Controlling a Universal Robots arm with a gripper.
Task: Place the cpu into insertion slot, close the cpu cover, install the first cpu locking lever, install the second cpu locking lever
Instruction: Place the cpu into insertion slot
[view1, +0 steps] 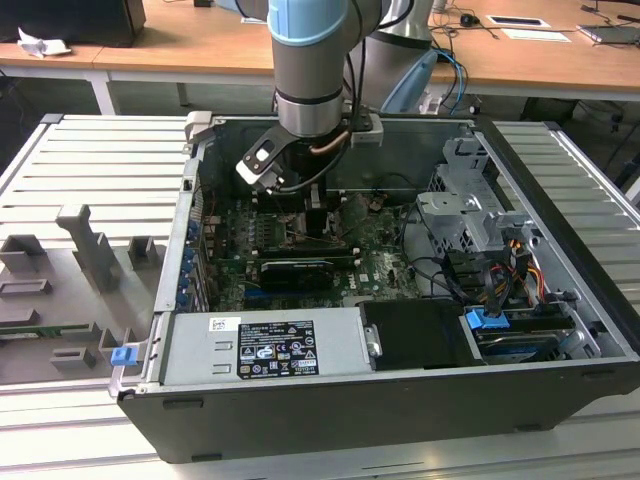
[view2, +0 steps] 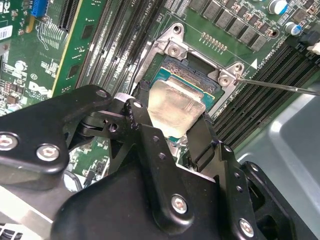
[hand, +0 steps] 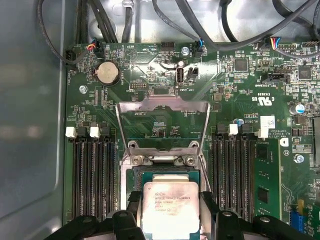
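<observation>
The cpu is a pale silvery square chip sitting between my two black fingers, low over the insertion slot. In the second wrist view the cpu covers most of the dark socket, whose silvery rim with two screws shows beyond it. My gripper is shut on the chip's opposite edges. The cpu cover stands raised, a thin metal frame with a square window, hinged at the socket's far side. In the exterior view my gripper reaches down inside the open computer case over the green board.
Black memory slots flank the socket on both sides. A thin metal lever rod sticks out past the socket corner. Cables run along the case wall. A drive cage and power supply crowd the case.
</observation>
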